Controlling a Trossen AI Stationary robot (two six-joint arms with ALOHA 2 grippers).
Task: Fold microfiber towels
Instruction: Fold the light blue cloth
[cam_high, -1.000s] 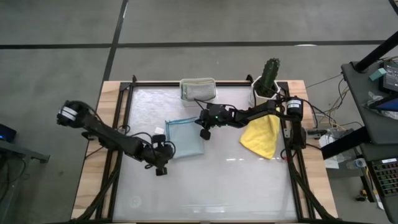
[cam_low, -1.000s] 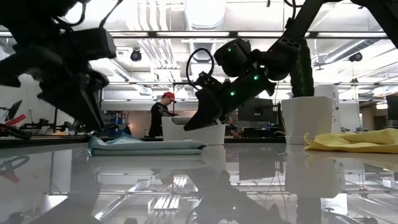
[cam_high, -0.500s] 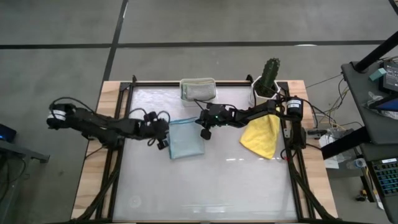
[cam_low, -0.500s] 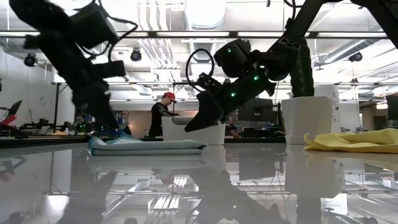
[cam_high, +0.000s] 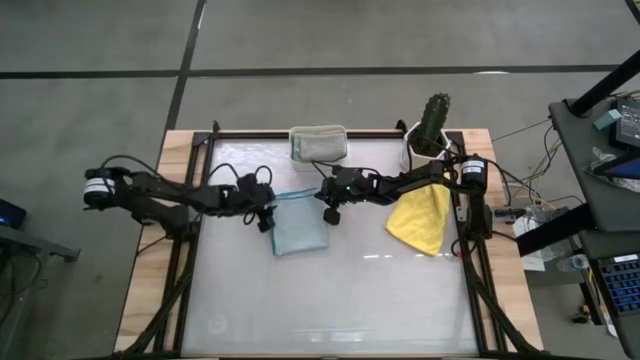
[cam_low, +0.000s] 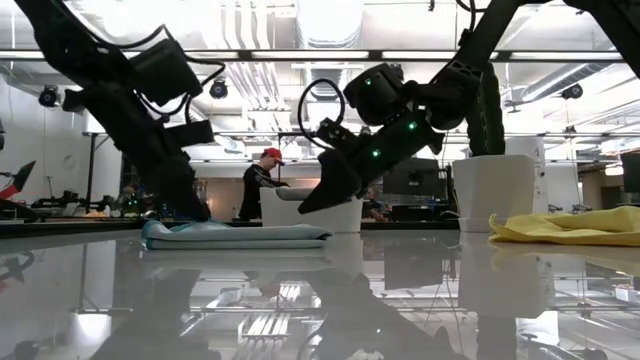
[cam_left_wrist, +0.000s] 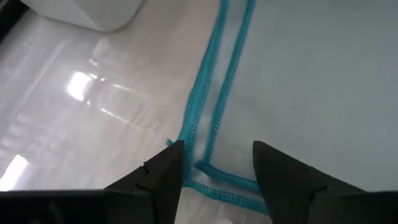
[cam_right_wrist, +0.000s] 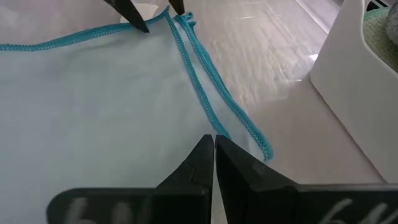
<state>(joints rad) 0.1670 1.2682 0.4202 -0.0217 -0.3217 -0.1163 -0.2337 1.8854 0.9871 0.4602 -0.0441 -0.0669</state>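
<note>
Left gripper (cam_left_wrist: 216, 163) at the folded pale towel's (cam_high: 297, 220) corner, fingers parted with a clear gap, nothing between them; turquoise stitched hem runs double there, two edges stacked. Cloth looks soft, fine-napped, thin. Right gripper (cam_right_wrist: 213, 155) pinched closed, tips together, low over the towel's other corner, just beside the looped hem; whether it presses the cloth, can't tell.

Towel lies mid-table as a narrow upright rectangle, flat, two layers. Yellow towel (cam_high: 423, 220) crumpled, beside the table's (cam_high: 350, 300) right rail, well apart. White tub (cam_high: 318, 143) at the back edge, rounded plastic walls, a sage-green cloth (cam_high: 320, 146) inside. White pot with cactus (cam_high: 432, 125) back right. Tabletop glossy, mirror-like.

Versus a second ago: towel about the same size and shape, already folded. Left gripper was off the towel's near-left corner, closed narrower; now up at the far-left edge and spread. Right arm has hardly moved.

Low view: left gripper tips reach down to the towel; arms are silhouettes. Person (cam_low: 262, 180) far back in the room, partly behind the tub. Yellow towel seen at right.
</note>
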